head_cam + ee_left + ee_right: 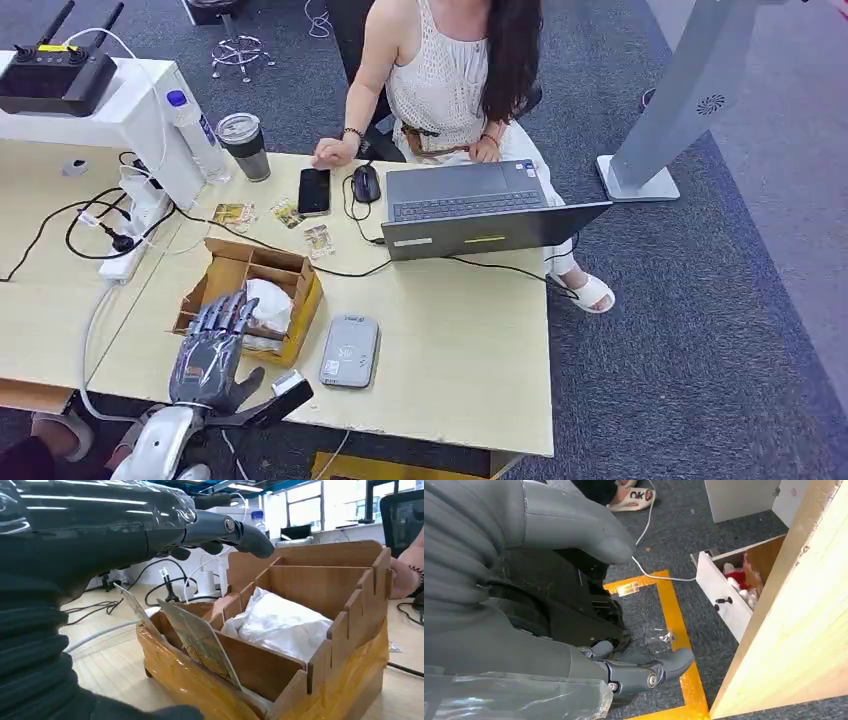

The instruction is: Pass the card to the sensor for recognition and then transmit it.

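Far left of the worktop (pixel 470 370) there's a white stand (pixel 120 125) with a black router-looking box (pixel 52 72) on top, and a power strip (pixel 135 235) with black cables below it. Next to the stand sit a clear bottle (pixel 197 135) and a steel tumbler (pixel 245 146).

Lower down, the robot's left hand (pixel 212 345) hovers over the near end of the cardboard divider box (pixel 300 300), palm down, its fingers (pixel 232 312) spread apart and holding nothing. The left wrist view shows the same: index finger stretched out above the box, not touching anything. Inside the box's near compartments stand a couple of cards (pixel 200 642), tilted and leaning against the dividers, so the card is in the box. A white plastic bag (pixel 280 622) is stuffed in the next compartment.

Just beside the box on its right lies the grey card sensor (pixel 349 350), flat on the worktop. A few loose cards (pixel 288 215) lie further back, near a black phone (pixel 313 190) and a mouse (pixel 366 183).

Then there's an open laptop (pixel 480 210) with a person (pixel 450 70) sitting behind it, one hand by the phone.

The right hand (pixel 589 630) hangs down beside the worktop edge over grey carpet with yellow tape (pixel 674 620); its fingers are loosely apart and empty.
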You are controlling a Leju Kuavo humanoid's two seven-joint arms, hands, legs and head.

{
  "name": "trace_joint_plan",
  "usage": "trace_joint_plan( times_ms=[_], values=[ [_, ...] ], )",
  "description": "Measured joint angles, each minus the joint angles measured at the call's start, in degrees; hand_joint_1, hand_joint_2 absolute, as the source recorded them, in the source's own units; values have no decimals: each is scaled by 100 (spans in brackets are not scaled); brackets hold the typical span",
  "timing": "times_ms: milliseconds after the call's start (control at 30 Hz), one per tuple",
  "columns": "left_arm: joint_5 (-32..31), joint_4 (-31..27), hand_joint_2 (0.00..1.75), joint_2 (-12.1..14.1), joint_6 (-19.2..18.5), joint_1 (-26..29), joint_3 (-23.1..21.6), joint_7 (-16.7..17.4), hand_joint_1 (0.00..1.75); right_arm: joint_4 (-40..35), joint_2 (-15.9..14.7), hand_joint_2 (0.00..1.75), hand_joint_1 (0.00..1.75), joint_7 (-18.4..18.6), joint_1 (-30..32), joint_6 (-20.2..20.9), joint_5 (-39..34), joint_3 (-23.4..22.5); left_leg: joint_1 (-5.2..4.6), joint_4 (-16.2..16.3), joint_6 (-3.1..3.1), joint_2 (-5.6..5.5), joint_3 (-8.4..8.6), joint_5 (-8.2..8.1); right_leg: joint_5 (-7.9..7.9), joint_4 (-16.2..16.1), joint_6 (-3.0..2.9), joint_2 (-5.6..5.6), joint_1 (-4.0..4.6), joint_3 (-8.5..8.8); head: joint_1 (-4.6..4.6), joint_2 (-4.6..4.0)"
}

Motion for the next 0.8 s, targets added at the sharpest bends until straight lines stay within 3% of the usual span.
trace_joint_plan(
  times_ms=[800],
  values=[
    [28, 0, 175, -28, -98, 11, 94, 9, 175, 0, 0, 175, 0, 20, 2, 11, 26, -7, 0, 0, 0, 1, 0, 0, 0, 0, 0, 1, 0, 0, 0, 0]
  ],
)
